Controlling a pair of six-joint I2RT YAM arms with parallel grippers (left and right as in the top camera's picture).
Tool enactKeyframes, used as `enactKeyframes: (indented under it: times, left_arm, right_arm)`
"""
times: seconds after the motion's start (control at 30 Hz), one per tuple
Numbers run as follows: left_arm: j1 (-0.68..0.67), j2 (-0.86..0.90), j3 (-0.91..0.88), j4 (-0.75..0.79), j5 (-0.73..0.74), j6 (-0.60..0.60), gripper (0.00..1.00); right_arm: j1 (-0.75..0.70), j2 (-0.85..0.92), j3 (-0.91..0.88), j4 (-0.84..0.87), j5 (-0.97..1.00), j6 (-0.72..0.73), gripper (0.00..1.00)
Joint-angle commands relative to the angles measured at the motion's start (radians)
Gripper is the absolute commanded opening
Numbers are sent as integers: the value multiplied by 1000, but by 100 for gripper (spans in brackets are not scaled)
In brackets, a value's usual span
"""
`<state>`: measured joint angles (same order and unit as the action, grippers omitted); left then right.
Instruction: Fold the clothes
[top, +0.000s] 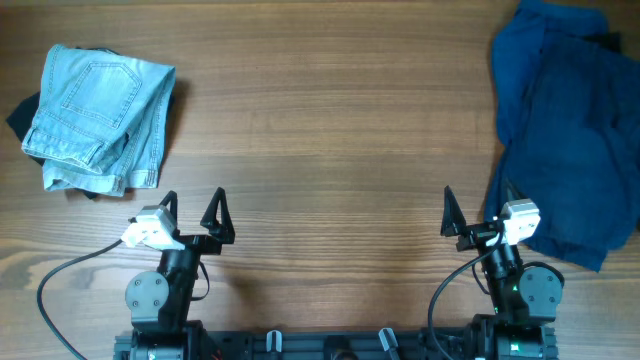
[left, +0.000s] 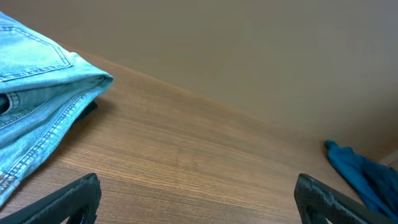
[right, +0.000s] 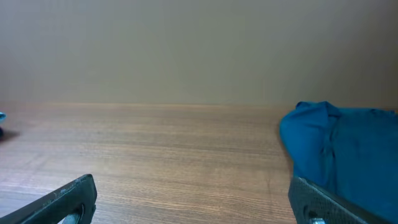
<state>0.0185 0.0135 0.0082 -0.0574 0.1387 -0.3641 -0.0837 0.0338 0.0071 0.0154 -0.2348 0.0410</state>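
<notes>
jeans (top: 100, 120) folded left, blue garment (top: 565, 130) crumpled right

the jeans lie far left on the table (top: 330, 130), ahead and left of the left gripper (top: 193, 208), jaws spread, empty. the right gripper (top: 476, 210), also spread and empty, sits at the blue garment's near edge; its length runs away from that arm, the nearer one.

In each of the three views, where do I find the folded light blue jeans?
Overhead: jeans, top left.
Left wrist: jeans, left edge.
Right wrist: not clearly in it; only a blue speck at the far left edge.
Shared landmark: dark blue garment, on the right in all three views.
</notes>
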Motion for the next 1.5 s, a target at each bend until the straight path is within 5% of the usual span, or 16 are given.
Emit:
enactKeyframes:
  times: [0.0, 0.37, 0.7, 0.93, 1.17, 1.3, 1.47]
  left_arm:
    - [-8, -7, -2, -8, -13, 19, 100]
    - [-8, -7, -2, -6, -13, 19, 100]
    - [-8, 58, 67, 46, 202, 68, 100]
    - [-8, 502, 433, -10, 342, 72, 100]
    - [-8, 1027, 973, -430, 344, 83, 100]
    - [-45, 1336, 1282, -682, 351, 205, 100]
    - [-104, 1553, 1424, -746, 352, 252, 100]
  right_arm:
    - [0, -5, -2, 5, 2, 11, 100]
    - [0, -5, -2, 16, -2, 16, 100]
    - [0, 58, 102, 77, -126, 145, 100]
    - [0, 501, 502, 59, -177, 137, 100]
    - [-17, 1010, 988, -229, -209, 77, 100]
    - [-38, 1300, 1262, -423, -212, -3, 100]
    - [-47, 1450, 1318, -404, -156, -14, 100]
